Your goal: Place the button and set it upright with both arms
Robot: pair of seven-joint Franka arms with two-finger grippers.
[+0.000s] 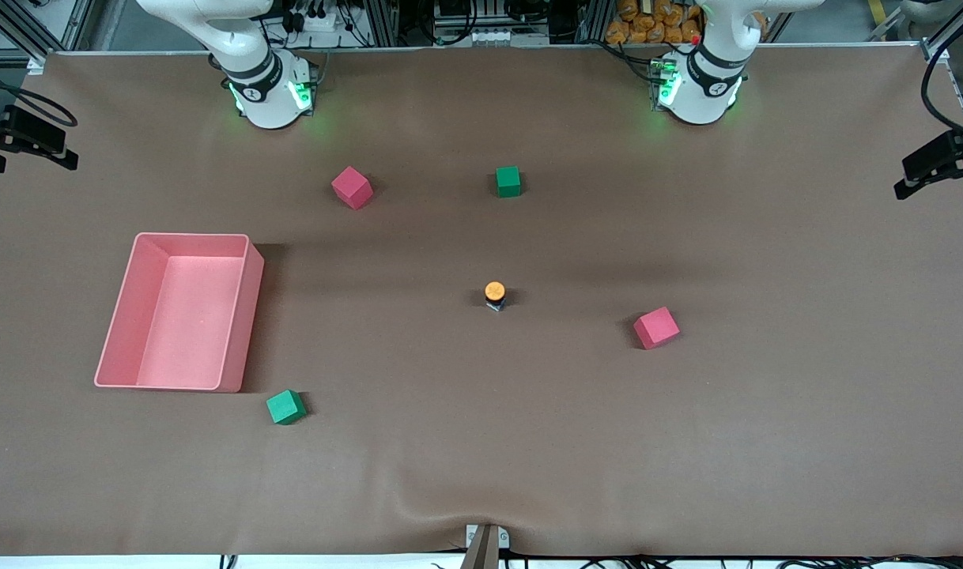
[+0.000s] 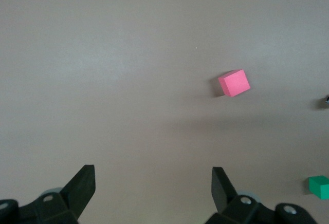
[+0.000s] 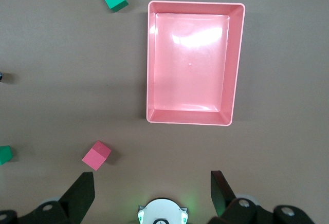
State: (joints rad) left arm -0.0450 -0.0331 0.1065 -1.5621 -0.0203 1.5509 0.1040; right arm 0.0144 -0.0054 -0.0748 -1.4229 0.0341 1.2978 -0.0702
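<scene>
I'm eyeing the button (image 1: 494, 295), standing alone mid-table: light, rigid, tippable; I'd pinch its body. Left gripper (image 2: 153, 187) and right gripper (image 3: 152, 193) are hanging released.

On the brown cloth-covered table (image 1: 766, 435): one small orange-capped cylindrical button (image 1: 494, 295), two red foam cubes (image 1: 351, 187) (image 1: 656, 327), two green foam cubes (image 1: 507, 181) (image 1: 285, 407), one pink rectangular plastic bin (image 1: 244, 316).

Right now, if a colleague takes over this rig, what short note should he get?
Left gripper: jaws open, empty, high over bare table; that arm moves slowly.
Right gripper: jaws open, empty, high near the table's side edge; it waits.
Button: mid-table, standing, orange cap up, touched by neither gripper.
Tray: empty, toward the right arm's end.
Done: button looks upright.
Left: confirm its spot.
</scene>
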